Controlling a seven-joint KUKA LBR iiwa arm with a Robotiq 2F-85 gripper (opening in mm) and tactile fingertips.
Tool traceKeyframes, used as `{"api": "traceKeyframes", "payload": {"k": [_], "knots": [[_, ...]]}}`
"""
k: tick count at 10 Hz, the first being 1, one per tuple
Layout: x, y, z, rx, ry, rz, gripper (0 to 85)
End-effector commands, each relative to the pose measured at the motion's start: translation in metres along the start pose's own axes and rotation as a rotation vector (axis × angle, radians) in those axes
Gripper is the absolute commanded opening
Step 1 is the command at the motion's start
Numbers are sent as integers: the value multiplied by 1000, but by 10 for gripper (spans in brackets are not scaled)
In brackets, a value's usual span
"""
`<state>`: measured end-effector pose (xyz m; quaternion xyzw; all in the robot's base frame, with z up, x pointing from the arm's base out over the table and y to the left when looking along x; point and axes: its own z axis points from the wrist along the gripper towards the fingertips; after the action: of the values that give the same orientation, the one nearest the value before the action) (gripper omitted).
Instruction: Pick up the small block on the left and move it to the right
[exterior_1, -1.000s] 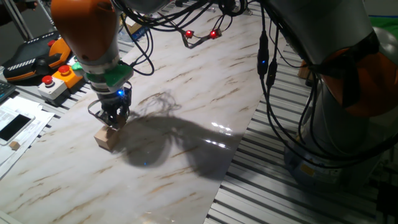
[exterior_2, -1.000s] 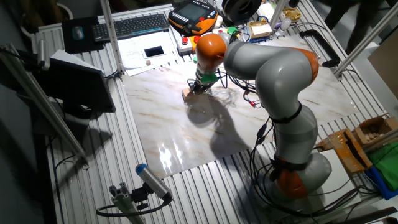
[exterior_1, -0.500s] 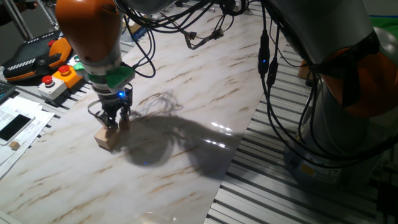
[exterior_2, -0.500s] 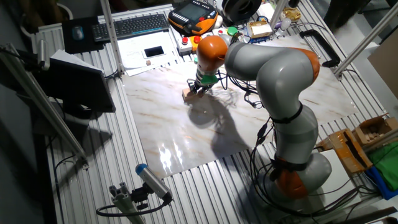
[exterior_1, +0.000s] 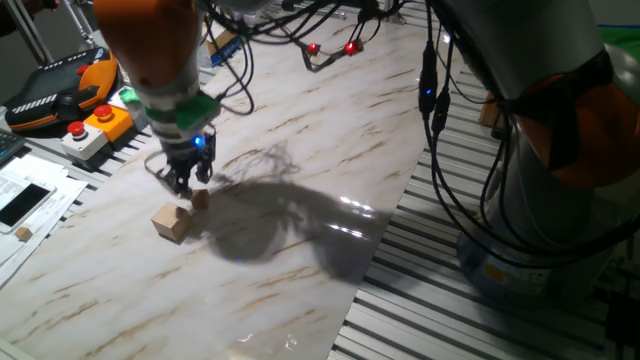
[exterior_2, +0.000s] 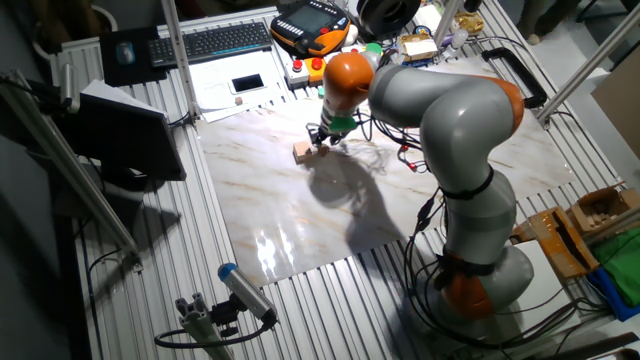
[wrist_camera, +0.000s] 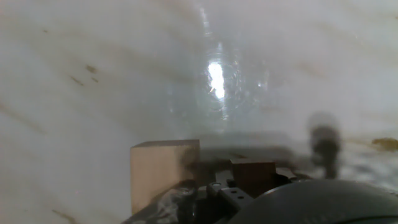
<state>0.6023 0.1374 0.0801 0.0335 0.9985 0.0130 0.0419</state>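
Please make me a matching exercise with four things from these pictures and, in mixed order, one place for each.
Things:
1. tiny light-brown wooden cube
2. larger tan wooden cube
3. claw
4. red round button

Places:
A. on a pale box, off the marble board
B. below a green collar and a blue light
C. on the marble, apart from the fingertips
D. right at the fingertips

Pairs: 1-D, 2-C, 3-B, 4-A

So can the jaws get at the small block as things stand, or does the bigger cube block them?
Probably yes. The small block lies uncovered on the marble right beside the jaws, which hang just above it. The larger cube sits apart to one side, leaving the way free.
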Motion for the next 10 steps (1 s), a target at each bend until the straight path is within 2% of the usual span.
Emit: {"api": "traceKeyframes", "payload": {"k": [1,4,5,6,9,10], "knots": [[0,-6,-6,6,0,-4,407],[2,-21,-22,32,-8,-23,167],[3,-23,-25,36,-8,-25,60],[6,-23,-29,41,-6,-19,7],[9,-32,-39,52,3,-22,7],[8,-38,-45,45,8,-21,7]]}}
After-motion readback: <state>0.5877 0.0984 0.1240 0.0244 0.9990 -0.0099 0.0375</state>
